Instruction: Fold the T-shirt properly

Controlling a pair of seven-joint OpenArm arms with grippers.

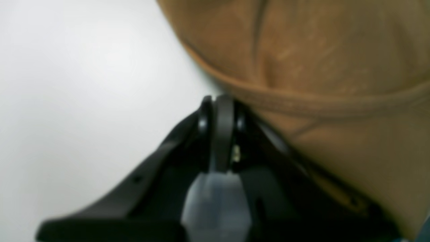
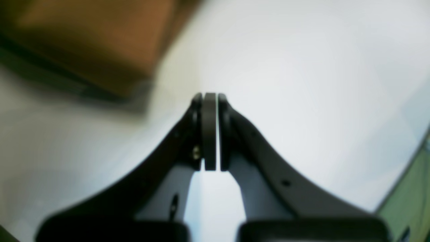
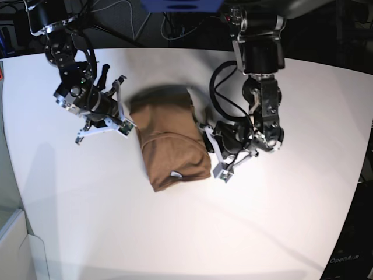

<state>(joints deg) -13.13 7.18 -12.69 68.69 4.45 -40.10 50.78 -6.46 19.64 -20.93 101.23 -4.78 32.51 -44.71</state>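
The tan-brown T-shirt [image 3: 172, 143] lies folded into a narrow block in the middle of the white table, with its small white label [image 3: 175, 174] showing at the near end. My left gripper [image 3: 205, 135] is at the shirt's right edge. In the left wrist view this gripper [image 1: 221, 101] is shut, its tip against a hem of the shirt [image 1: 319, 50]; no cloth shows between the jaws. My right gripper [image 3: 127, 125] is beside the shirt's left edge. In the right wrist view it [image 2: 210, 95] is shut and empty, with the blurred shirt [image 2: 94, 40] to its upper left.
The white table [image 3: 280, 221] extends all round the shirt. Its edge [image 2: 401, 190] shows at the lower right of the right wrist view. Dark cables and equipment [image 3: 145, 17] lie behind the table's far edge.
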